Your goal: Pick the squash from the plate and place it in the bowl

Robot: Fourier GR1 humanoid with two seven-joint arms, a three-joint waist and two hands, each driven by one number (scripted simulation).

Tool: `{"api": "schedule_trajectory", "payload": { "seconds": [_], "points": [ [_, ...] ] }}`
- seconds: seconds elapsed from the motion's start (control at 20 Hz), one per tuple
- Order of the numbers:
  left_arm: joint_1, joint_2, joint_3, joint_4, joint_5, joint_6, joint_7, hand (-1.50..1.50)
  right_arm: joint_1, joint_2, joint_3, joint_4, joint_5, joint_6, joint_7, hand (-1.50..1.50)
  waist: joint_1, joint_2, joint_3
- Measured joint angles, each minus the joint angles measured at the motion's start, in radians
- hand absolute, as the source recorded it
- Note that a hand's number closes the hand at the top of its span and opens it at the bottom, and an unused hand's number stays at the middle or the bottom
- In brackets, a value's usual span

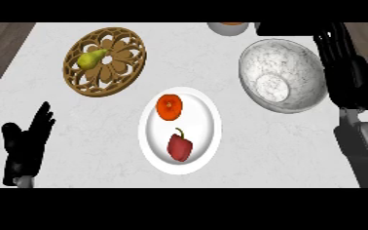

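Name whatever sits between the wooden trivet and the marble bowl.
Head view: mostly bare counter lies between trivet and bowl; the white plate sits just below that line.

Pale marbled counter top (86,126) filling most of the view; strip of dark wood floor (13,41) left of that counter.

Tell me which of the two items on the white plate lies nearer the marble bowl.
The round orange squash, at the plate's far end; the red pepper lies nearer the robot.
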Motion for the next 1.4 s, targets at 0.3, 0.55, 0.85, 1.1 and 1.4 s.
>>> {"api": "schedule_trajectory", "payload": {
  "seconds": [0.3, 0.55, 0.85, 1.1, 1.4],
  "points": [
    [-0.107, -0.041, -0.116, -0.098, -0.014, -0.111, -0.064, 0.00, 0.005, 0.167, 0.132, -0.031, 0.172, -0.274, 0.026, 1.50, -0.016, -0.010, -0.012],
    [-0.173, -0.091, -0.213, -0.155, -0.004, -0.192, -0.085, 0.00, 0.038, 0.260, 0.277, 0.069, 0.390, -0.517, 0.102, -1.50, -0.015, -0.006, -0.019],
    [-0.213, -0.139, -0.283, -0.167, -0.022, -0.224, -0.088, 0.00, -0.095, 0.390, 0.450, 0.269, 0.652, -0.732, 0.289, -1.50, 0.010, -0.005, -0.016],
    [-0.220, -0.153, -0.298, -0.165, -0.021, -0.236, -0.079, 0.00, -0.267, 0.395, 0.542, 0.437, 0.804, -0.630, 0.580, -1.50, 0.012, -0.011, -0.017],
    [-0.230, -0.156, -0.299, -0.166, -0.023, -0.243, -0.080, 0.00, -0.436, 0.421, 0.607, 0.521, 0.795, -0.272, 0.910, -1.50, 0.018, -0.016, -0.017]
  ]
}}
